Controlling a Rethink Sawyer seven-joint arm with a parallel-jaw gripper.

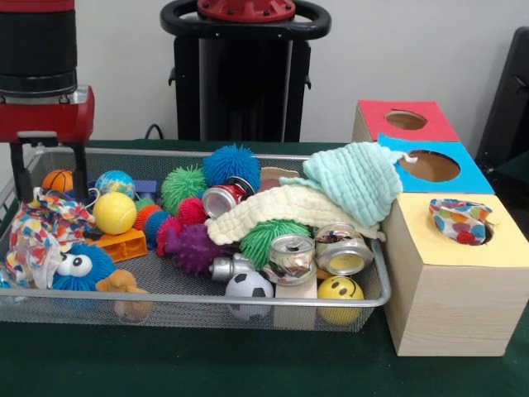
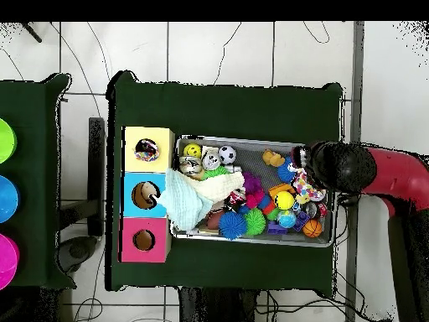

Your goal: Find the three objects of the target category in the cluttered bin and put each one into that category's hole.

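Shows the gripper (image 1: 48,197) unclenched: two black fingers (image 1: 81,169) set wide apart, pointing straight down, nothing pinched between them. Puts it over the end of the bin (image 1: 207,154) farthest from the boxes, tips above the rim and over a crumpled dotted cloth (image 1: 40,225), one of the three objects; cannot tell whether touching. Reads as a straddle ahead of a pinch, probably spread wide because soft fabric bunches and wants a broad bite, and aimed vertically to slip down among close neighbours. Carries the tool on a red wrist below a black forearm (image 1: 37,50), upright above that end of the bin; from overhead, brings the arm (image 2: 369,172) in across the bin's short side away from the boxes. Crowds that cloth, inside the bin, with a blue googly-eyed ball (image 1: 78,266) touching it and a yellow ball (image 1: 114,212) just beside. Finds a second dotted cloth (image 1: 459,222) outside the bin, stuffed partway into the hole (image 1: 488,235) of the yellow-faced box (image 1: 446,289), which stands against the bin's opposite end. Finds no third dotted cloth; possibly buried under the mint-green cloth (image 1: 355,178) and cream cloth (image 1: 273,213) draped over the bin's box-side end.
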